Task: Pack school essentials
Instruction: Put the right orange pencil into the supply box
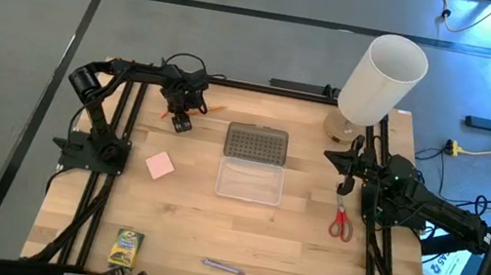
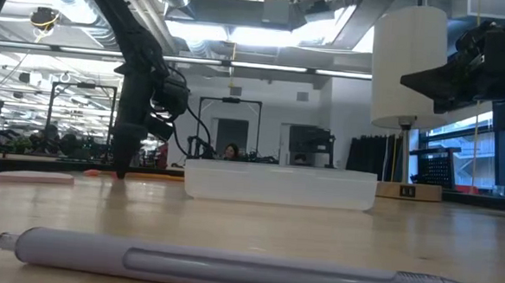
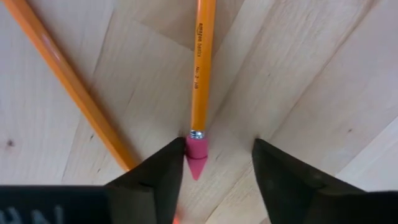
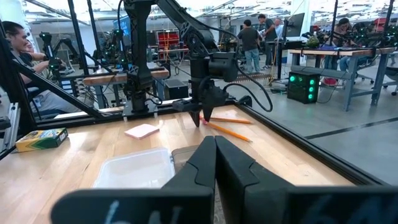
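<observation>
Two thin orange pencils lie on the table near its far left. In the left wrist view my left gripper [image 3: 217,146] is open and points down over one pencil [image 3: 200,68]. That pencil's pink eraser end [image 3: 196,154] lies between the fingers, close against one of them. The second pencil [image 3: 68,81] lies slanted beside it. My right gripper [image 4: 214,146] is shut and hovers at the table's right, just beyond the red-handled scissors [image 1: 341,224]. The pink sticky-note pad, crayon box [image 1: 125,248] and purple pen [image 1: 223,266] lie flat on the table. My left gripper comes from above with one finger [image 3: 163,171] right beside the pencil's pink eraser end. I cannot tell whether it touches. The other finger stands clear, and the pencil lies flat on the table.
The clear case [image 1: 249,181] sits open at the table's middle with its grey dimpled lid [image 1: 257,142] behind it. A tall white cylinder [image 1: 383,80] stands at the far right corner. People stand in the room beyond the table.
</observation>
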Controlling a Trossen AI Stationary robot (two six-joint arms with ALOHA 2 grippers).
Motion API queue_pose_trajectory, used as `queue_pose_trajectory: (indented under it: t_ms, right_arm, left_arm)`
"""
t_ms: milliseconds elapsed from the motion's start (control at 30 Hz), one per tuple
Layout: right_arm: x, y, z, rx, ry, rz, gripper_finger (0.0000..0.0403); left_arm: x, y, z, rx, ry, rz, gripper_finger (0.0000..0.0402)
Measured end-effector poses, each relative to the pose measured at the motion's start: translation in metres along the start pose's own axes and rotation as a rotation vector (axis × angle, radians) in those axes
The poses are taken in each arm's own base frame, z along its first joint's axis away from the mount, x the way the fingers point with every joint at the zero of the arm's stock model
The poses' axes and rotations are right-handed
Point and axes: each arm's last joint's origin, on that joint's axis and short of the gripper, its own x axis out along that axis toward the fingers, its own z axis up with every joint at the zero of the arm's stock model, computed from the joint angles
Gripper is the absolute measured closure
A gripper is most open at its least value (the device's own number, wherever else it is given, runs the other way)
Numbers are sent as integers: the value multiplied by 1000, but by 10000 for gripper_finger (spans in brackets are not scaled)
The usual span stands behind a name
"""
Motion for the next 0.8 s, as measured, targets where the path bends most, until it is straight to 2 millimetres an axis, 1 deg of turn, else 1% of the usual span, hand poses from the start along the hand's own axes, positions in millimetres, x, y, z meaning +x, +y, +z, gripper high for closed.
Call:
queue_pose_trajectory:
  t_ms: [333, 633, 700, 800]
  right_arm:
    - [0, 0, 0, -2, 0, 0, 396]
    - [0, 0, 0, -4, 0, 0, 396]
    - [0, 0, 0, -4, 0, 0, 396]
    - [0, 0, 0, -1, 0, 0, 396]
  left_arm:
    - [1, 1, 0, -11, 0, 13, 314]
    - [6, -1, -5, -10, 9, 16, 384]
    - [7, -1, -5, -10, 9, 15, 393]
    - [7, -1, -5, -13, 10, 13, 394]
